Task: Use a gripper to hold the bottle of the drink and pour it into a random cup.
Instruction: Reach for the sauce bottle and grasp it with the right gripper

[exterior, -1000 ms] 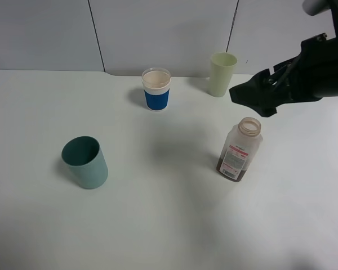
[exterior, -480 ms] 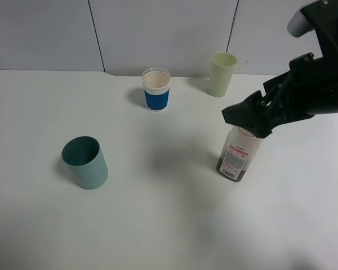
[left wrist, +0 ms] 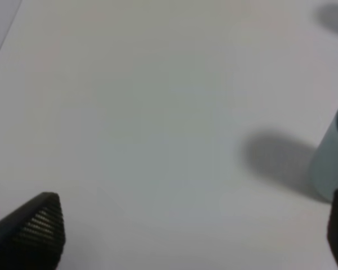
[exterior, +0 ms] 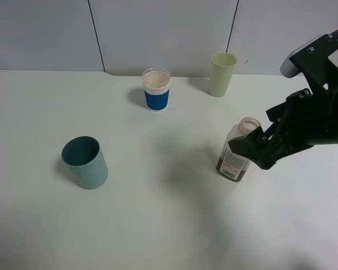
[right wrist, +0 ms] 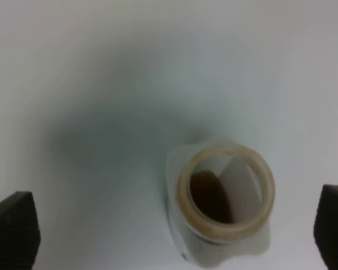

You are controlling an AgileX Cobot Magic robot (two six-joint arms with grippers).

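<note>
The bottle of the drink stands upright on the white table, right of centre, with brown liquid at its bottom and a pink-and-white label. My right gripper is low at the bottle's right side, partly covering it. In the right wrist view the bottle's open beige-rimmed mouth lies between the two black fingertips, which stand wide apart and do not touch it. My left gripper is open and empty over bare table, with the teal cup beside it. It is out of the exterior view.
Three cups stand on the table: a teal cup at the left, a blue-and-white cup at the back centre, and a pale green cup at the back right. A grey wall runs behind.
My right gripper has come down and forward, from above and behind the bottle to level with its upper body. The bottle and the cups have not moved.
</note>
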